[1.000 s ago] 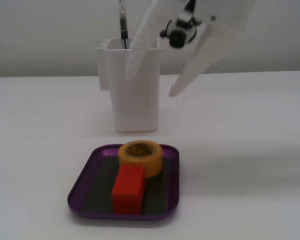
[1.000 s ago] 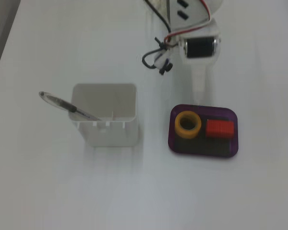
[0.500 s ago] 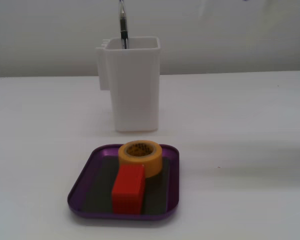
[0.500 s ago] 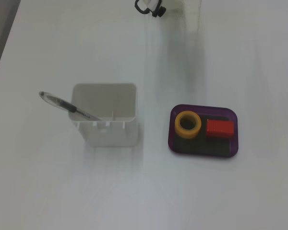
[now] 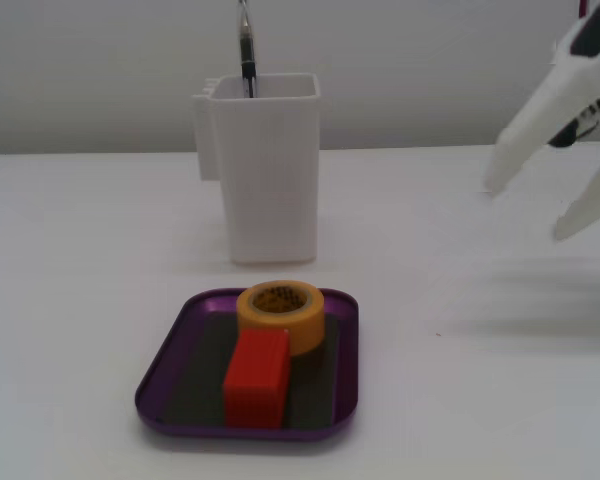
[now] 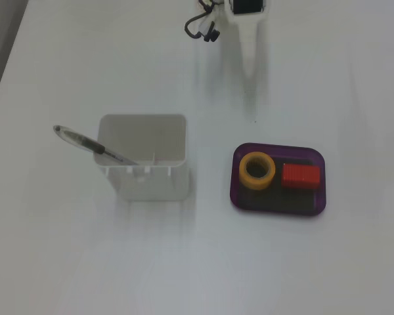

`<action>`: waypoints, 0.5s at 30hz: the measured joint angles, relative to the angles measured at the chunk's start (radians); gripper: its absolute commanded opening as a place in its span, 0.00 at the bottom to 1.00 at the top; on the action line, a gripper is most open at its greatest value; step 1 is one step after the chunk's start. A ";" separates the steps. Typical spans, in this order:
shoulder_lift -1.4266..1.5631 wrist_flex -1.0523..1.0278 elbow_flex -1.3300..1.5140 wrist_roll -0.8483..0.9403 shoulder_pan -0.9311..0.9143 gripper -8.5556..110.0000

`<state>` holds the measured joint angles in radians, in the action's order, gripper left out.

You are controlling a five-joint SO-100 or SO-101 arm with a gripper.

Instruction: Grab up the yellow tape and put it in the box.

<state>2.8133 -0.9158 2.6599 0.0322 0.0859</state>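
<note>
We see the claw (image 5: pixel 540 215) partly open and empty above the table (image 5: pixel 80 300), well apart from the purple box (image 5: pixel 170 360), where the yellow tape (image 5: pixel 300 318) lies flat touching a red block (image 5: pixel 256 380), with a white container (image 5: pixel 270 170) holding a pen (image 5: pixel 246 50) behind.

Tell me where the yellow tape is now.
The tape lies in the purple tray, in its left half in the top-down fixed view, beside the red block.
</note>
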 measured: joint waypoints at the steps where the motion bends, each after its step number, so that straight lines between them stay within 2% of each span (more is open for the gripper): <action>1: 0.035 0.021 0.049 0.000 0.000 0.22; 6: 0.204 0.064 0.225 0.000 -0.003 0.22; 15: 0.476 0.066 0.383 0.000 -0.006 0.22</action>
<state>3.2889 -0.8498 3.0434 0.0322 0.0798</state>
